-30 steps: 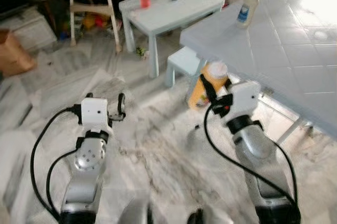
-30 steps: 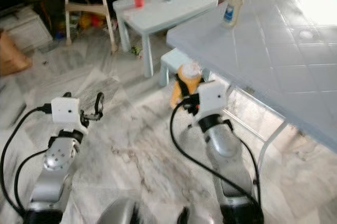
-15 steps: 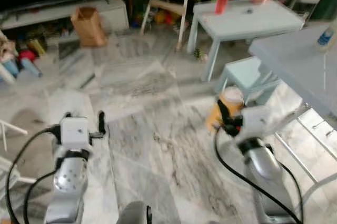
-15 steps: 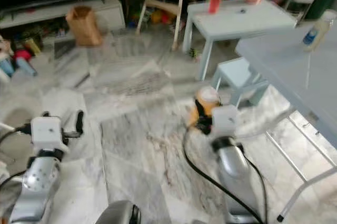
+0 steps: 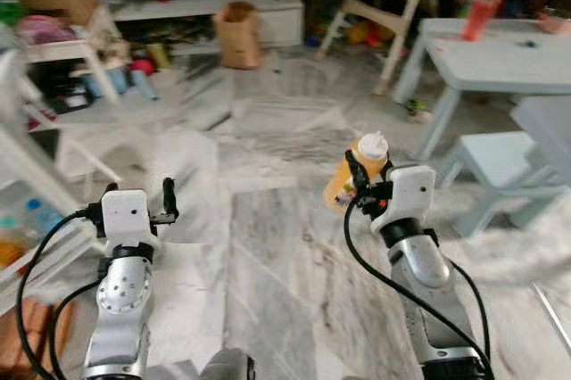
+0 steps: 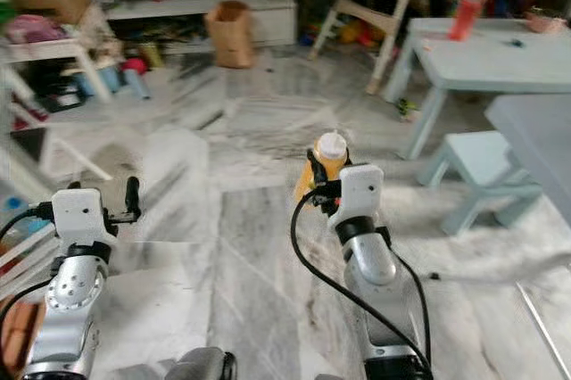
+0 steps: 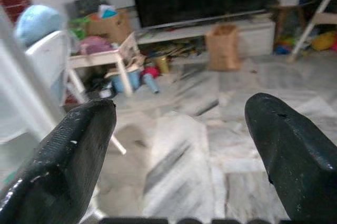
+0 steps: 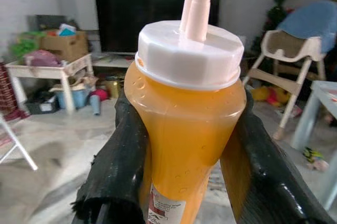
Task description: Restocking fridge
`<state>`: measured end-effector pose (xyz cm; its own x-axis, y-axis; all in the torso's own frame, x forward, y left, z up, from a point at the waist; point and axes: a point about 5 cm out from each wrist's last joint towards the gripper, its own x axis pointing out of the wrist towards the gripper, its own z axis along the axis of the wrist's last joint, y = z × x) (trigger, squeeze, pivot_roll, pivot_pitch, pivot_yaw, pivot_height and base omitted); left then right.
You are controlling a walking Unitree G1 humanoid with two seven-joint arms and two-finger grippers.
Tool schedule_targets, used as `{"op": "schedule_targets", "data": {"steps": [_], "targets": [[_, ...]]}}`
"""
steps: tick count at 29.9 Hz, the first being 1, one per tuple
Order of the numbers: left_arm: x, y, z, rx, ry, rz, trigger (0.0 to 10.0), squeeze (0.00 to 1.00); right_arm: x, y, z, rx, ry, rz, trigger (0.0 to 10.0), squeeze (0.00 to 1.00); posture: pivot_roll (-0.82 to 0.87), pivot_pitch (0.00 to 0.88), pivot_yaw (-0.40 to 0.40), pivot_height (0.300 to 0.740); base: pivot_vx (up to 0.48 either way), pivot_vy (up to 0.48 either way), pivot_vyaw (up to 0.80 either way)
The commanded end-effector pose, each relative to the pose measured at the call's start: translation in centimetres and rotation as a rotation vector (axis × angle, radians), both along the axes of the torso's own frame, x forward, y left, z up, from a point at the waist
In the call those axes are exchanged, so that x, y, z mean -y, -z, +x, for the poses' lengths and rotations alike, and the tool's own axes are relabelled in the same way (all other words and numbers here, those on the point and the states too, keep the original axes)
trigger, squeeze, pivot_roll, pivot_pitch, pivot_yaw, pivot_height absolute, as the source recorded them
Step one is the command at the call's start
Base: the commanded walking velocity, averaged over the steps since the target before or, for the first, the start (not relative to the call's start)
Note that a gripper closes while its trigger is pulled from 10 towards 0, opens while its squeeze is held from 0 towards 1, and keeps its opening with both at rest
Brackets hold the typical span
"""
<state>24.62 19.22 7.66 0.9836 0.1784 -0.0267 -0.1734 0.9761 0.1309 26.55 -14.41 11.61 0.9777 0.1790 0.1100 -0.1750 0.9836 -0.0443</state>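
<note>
Change: my head camera has swung left since a second ago; the big tiled table is mostly out of view, the TV stand (image 5: pixel 210 7) and paper bag (image 5: pixel 235 34) have come in.
Right gripper (image 5: pixel 357 185): I see it clamped around the orange bottle (image 5: pixel 357 177), held upright over the marble floor (image 5: pixel 268 246).
Left gripper (image 7: pixel 179 145): fingers spread, holding nothing, raised.
Small table (image 5: pixel 500 54): right, behind.
</note>
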Motion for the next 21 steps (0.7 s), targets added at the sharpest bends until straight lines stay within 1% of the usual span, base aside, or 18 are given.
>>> {"op": "schedule_targets", "data": {"steps": [1, 4, 5, 8, 10, 21], "targets": [[-0.08, -0.16, 0.01, 0.006, 0.001, 0.014, 10.0, 0.0, 0.25, -0.2, 0.07, 0.013, 0.003, 0.003, 0.0, 0.0, 0.05, 0.001, 0.025, 0.74, 0.0, 0.0, 0.63], [-0.05, -0.18, 0.03, 0.006, 0.001, 0.015, 10.0, 0.0, 0.09, -0.3, 0.16, 0.019, -0.021, -0.011, 0.0, 0.0, 0.05, 0.004, 0.025, 0.74, 0.0, 0.0, 0.62], [0.02, -0.17, 0.06, 0.006, 0.002, 0.014, 10.0, 0.0, 0.0, -0.33, 0.25, 0.021, -0.027, -0.023, 10.0, 0.0, 0.05, 0.005, 0.025, 0.74, 0.0, 0.0, 0.63], [0.3, -0.2, 0.16, 0.009, 0.005, 0.012, 10.0, 0.0, -0.12, -0.32, 0.4, 0.019, -0.034, -0.006, 10.0, 0.0, 0.06, 0.006, 0.024, 0.74, 0.0, 0.0, 0.64], [0.45, -0.23, 0.21, 0.01, 0.009, 0.011, 10.0, 0.0, -0.28, -0.37, 0.44, 0.026, -0.048, -0.029, 10.0, 0.0, 0.06, 0.006, 0.023, 0.74, 0.0, 0.0, 0.7], [0.53, -0.29, 0.3, 0.016, 0.007, 0.015, 10.0, 0.0, -0.57, -0.17, 0.69, 0.011, -0.072, 0.031, 10.0, 0.0, 0.07, 0.0, 0.016, 0.74, 0.0, 0.0, 0.8]]}}
